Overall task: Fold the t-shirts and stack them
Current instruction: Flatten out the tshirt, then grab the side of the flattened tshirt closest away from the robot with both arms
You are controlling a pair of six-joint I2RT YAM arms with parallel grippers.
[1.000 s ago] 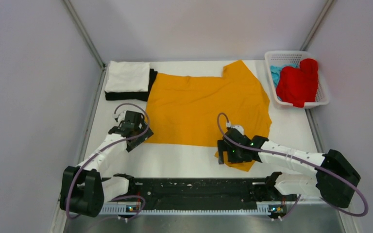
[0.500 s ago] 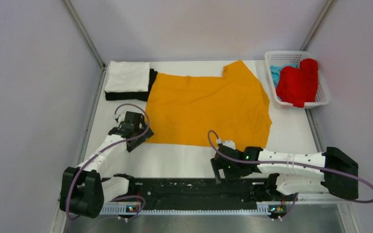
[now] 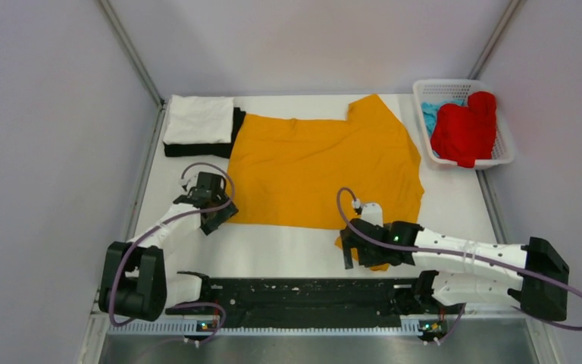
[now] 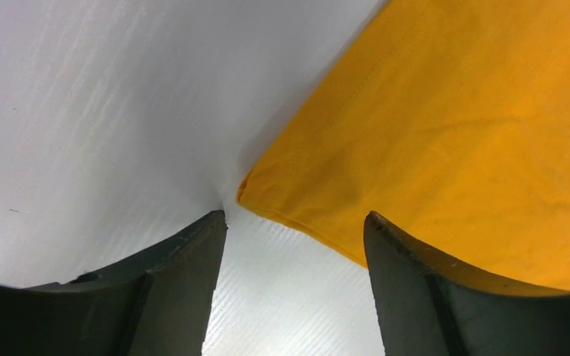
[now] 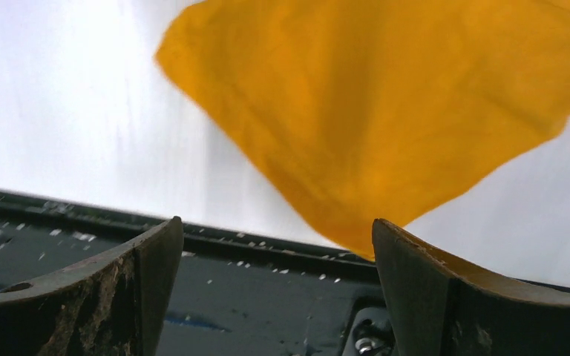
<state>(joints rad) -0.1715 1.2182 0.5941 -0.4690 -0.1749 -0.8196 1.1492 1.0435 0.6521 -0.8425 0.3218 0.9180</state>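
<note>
Top view: mustard shirt [image 3: 322, 171] spread flat over the middle of the white bench [image 3: 455, 205], one sleeve pointing to 12 o'clock. At 11 o'clock, a folded white shirt [image 3: 198, 119] lies on a folded black shirt [image 3: 197, 149], whose edge touches the mustard cloth. At 2 o'clock, a white lattice basket [image 3: 505, 144] holds a bunched red shirt [image 3: 466, 129] over a light-blue shirt [image 3: 430, 114].

Left tool [image 3: 211, 203], at 8 o'clock of the mustard shirt: fingers spread, low over the bench, with the hem corner [image 4: 267, 189] lying between them in the left wrist view, not pinched.

Right tool [image 3: 352, 246], at 5 o'clock: fingers likewise spread wide; the near sleeve [image 5: 386, 126] lies ahead of them, its tip reaching down beside the right-hand finger, ungripped.
</note>
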